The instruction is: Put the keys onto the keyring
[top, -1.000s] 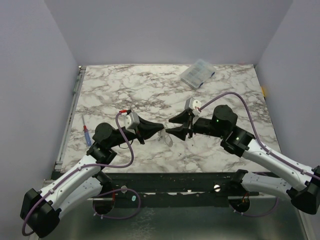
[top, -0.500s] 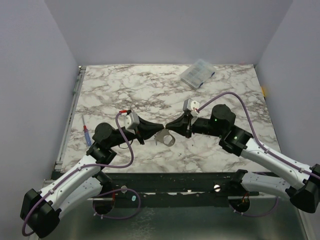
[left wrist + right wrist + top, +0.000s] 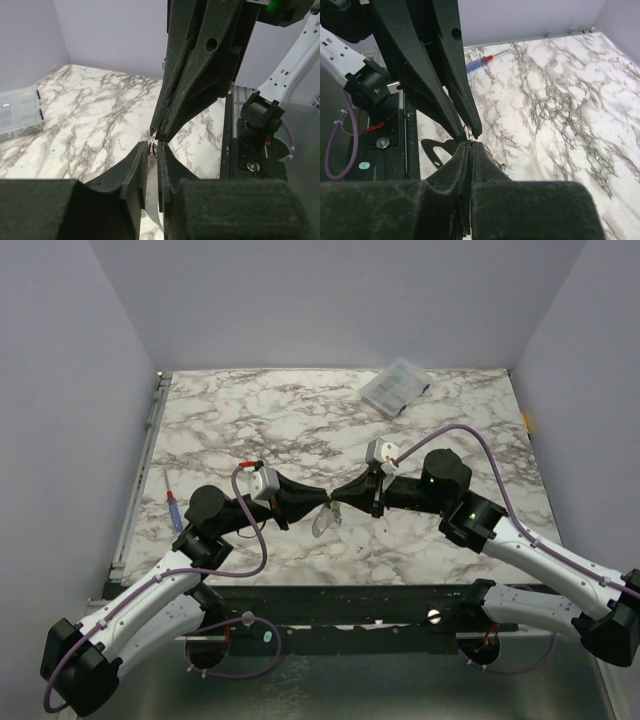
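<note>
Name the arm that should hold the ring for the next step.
Right, probably. The right hand is shut tight on the ring; the left hand shows a slit between its jaws, so its hold looks looser.

No text, label, brand, number or sign can be read in any view. The clear box (image 3: 395, 388) on the counter (image 3: 230, 410) shows no legible marking.
</note>
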Robot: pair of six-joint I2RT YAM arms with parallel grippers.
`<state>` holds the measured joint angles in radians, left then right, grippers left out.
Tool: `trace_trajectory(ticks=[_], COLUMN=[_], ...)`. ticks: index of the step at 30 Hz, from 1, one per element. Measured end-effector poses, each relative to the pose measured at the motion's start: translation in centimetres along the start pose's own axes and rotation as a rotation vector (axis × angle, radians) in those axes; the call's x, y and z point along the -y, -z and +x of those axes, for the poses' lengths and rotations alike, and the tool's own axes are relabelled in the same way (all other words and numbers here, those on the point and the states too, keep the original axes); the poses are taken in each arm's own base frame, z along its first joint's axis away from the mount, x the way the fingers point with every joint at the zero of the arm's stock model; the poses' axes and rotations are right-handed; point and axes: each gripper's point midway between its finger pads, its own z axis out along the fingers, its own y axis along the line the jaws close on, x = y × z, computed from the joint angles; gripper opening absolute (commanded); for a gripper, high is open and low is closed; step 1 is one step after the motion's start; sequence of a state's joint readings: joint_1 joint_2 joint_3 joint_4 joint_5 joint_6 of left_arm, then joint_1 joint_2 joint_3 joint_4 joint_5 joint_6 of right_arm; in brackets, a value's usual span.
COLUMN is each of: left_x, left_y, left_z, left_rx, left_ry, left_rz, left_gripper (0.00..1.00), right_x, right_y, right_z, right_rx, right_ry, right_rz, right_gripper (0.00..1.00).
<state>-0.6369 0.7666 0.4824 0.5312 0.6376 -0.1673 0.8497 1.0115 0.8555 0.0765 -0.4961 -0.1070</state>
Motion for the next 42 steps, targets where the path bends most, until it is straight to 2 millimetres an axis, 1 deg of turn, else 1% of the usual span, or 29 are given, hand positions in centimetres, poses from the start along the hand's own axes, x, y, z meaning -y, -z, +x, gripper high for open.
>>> trace_trajectory(ticks=[5,10,11,14,17,20,22,27,32,38,42], left_x=[-0.5,-0.9,-1.0,-1.1,-1.3,-1.4,-1.4,-0.6,0.1,0.8,1.0], left_y=[0.0,0.0,0.0,0.1,0.1,-0.4,-1.0,-2.1,-3.1,-3.1,-3.2], left_z=[0.4,0.0,0.0,0.4,1.0,1.5,2.2,3.9,4.3,4.5,4.9], left_rx=[-0.034,-0.058,-0.065,-0.094,-0.129,-0.163,-0.193,-0.257,-0.286,-0.302,-0.312], left_ry=[-0.019,-0.052,-0.060,-0.086,-0.101,-0.099,-0.092,-0.077,-0.080,-0.080,-0.079], left_rz=[-0.018,-0.034,-0.035,-0.035,-0.033,-0.020,-0.005,0.046,0.091,0.122,0.142], left_gripper=[0.44,0.54,0.54,0.51,0.50,0.47,0.44,0.39,0.32,0.21,0.17], right_x=[0.6,0.8,0.8,0.7,0.7,0.8,0.8,0.2,-0.2,-0.2,-0.3], right_y=[0.1,0.6,0.7,0.8,0.9,1.1,1.5,2.6,3.1,3.4,3.4], right_z=[0.8,2.0,2.3,2.7,2.6,2.6,2.7,3.9,4.6,4.5,4.3], right_rx=[-0.058,-0.125,-0.142,-0.193,-0.245,-0.303,-0.335,-0.408,-0.446,-0.455,-0.456], right_ry=[-0.021,-0.042,-0.049,-0.064,-0.075,-0.084,-0.089,-0.109,-0.117,-0.115,-0.114], right_rz=[0.033,0.057,0.057,0.049,0.041,0.039,0.037,0.027,0.018,0.015,0.013], right_gripper=[0.01,0.01,0.01,0.01,0.01,0.01,0.01,0.01,0.01,0.01,0.01])
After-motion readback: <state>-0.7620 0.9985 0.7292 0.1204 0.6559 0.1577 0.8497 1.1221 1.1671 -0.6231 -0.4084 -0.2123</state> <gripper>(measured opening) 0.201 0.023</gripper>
